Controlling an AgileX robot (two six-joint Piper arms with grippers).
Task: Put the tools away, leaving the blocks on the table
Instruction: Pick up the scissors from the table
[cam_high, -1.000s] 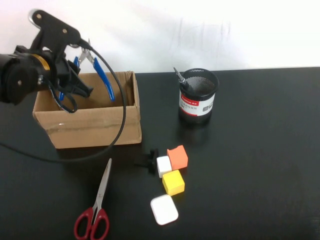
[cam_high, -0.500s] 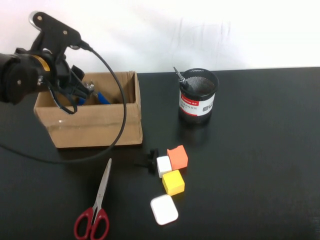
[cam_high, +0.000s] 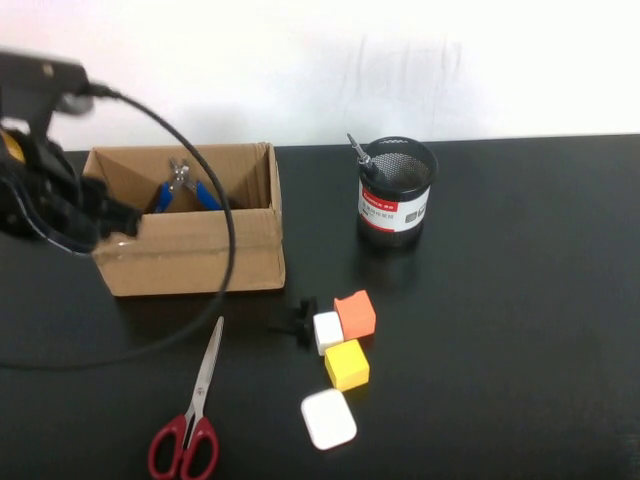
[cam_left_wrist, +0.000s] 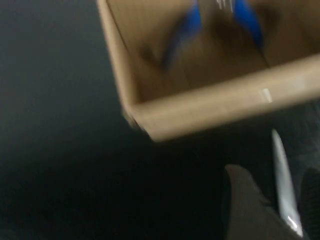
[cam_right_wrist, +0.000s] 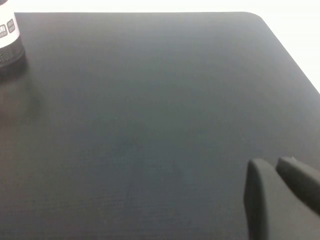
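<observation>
The blue-handled pliers (cam_high: 180, 190) lie inside the cardboard box (cam_high: 190, 262); their blurred blue handles also show in the left wrist view (cam_left_wrist: 182, 32). The red-handled scissors (cam_high: 190, 420) lie on the table in front of the box. The black-handled screwdriver (cam_high: 358, 152) stands in the mesh cup (cam_high: 397, 192). The orange (cam_high: 355, 313), white (cam_high: 327, 331) and yellow (cam_high: 347, 364) blocks sit together mid-table. My left gripper (cam_high: 112, 218) is open and empty at the box's front left corner; the scissors blade (cam_left_wrist: 282, 175) shows between its fingers. My right gripper (cam_right_wrist: 275, 172) is shut over bare table.
A white rounded-square case (cam_high: 328, 418) lies in front of the yellow block. A small black knob (cam_high: 295, 318) sits left of the white block. The left arm's cable (cam_high: 225, 250) loops over the box front. The black table (cam_high: 520, 300) stretches right.
My left gripper let go of the pliers, which dropped into the box. The arm then swung left and toward the near side, to the box's front left corner.
</observation>
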